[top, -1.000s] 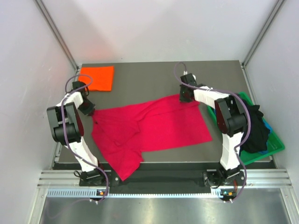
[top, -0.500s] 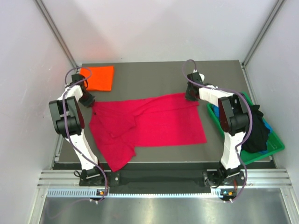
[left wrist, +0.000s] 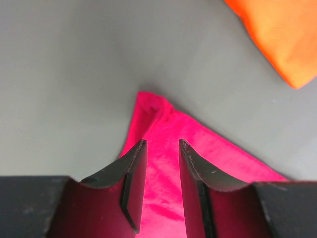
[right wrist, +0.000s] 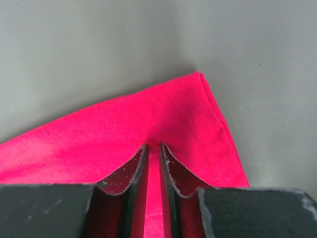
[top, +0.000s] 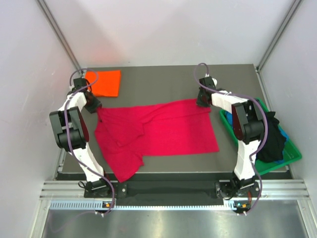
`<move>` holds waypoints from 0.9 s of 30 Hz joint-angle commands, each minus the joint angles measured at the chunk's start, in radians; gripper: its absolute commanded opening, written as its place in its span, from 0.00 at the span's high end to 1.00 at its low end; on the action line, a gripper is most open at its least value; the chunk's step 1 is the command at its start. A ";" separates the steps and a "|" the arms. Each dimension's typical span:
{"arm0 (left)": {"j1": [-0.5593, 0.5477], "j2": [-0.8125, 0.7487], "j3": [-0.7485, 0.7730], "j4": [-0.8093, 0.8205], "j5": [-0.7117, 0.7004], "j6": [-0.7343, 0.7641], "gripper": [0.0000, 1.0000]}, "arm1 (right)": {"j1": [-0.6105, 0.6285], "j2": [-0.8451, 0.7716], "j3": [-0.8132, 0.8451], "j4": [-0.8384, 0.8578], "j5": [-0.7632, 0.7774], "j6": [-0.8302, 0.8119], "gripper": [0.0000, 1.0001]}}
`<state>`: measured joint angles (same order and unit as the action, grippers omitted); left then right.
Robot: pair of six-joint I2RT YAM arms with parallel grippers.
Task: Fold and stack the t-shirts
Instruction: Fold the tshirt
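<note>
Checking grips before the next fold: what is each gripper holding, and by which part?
The right gripper pinches the red t-shirt at its far right corner. The left gripper has its jaws apart over the far left corner, holding nothing.

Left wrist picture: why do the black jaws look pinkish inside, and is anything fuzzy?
Left wrist view: the red shirt throws its colour onto the jaws; the orange shirt looks slightly soft. Right wrist view: same red tint. Top view: sharp, even light, faint orange glow on the wall.
</note>
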<state>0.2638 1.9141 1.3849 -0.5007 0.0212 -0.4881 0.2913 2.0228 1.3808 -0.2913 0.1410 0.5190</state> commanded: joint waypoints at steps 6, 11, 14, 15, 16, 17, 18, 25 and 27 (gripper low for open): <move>0.003 0.043 0.065 0.024 0.060 0.130 0.63 | -0.018 -0.029 -0.011 0.049 -0.015 -0.019 0.85; 0.003 0.079 0.074 0.017 0.031 0.164 0.64 | -0.021 -0.022 -0.011 0.052 -0.015 -0.022 0.85; 0.003 0.106 0.094 0.030 0.011 0.175 0.67 | -0.030 -0.019 -0.011 0.053 -0.011 -0.016 0.85; 0.003 0.117 0.100 0.036 0.000 0.175 0.72 | -0.034 -0.016 -0.011 0.052 -0.008 -0.011 0.85; 0.003 0.140 0.111 0.031 -0.013 0.172 0.84 | -0.037 -0.015 -0.011 0.044 -0.001 -0.010 0.85; 0.003 0.154 0.140 0.027 -0.042 0.168 0.91 | -0.041 -0.013 -0.011 0.040 0.006 -0.005 0.86; 0.005 0.164 0.152 0.024 -0.059 0.151 0.96 | -0.044 -0.013 -0.014 0.037 0.008 -0.004 0.86; 0.006 0.240 0.246 0.034 -0.107 0.045 1.00 | -0.057 -0.021 -0.042 0.047 0.049 -0.031 0.86; 0.008 0.270 0.270 0.021 -0.081 0.017 1.00 | -0.060 -0.015 -0.043 0.056 0.049 -0.039 0.85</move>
<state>0.2611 2.1300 1.6020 -0.5095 -0.0174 -0.4141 0.2714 2.0182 1.3609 -0.2516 0.1165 0.5148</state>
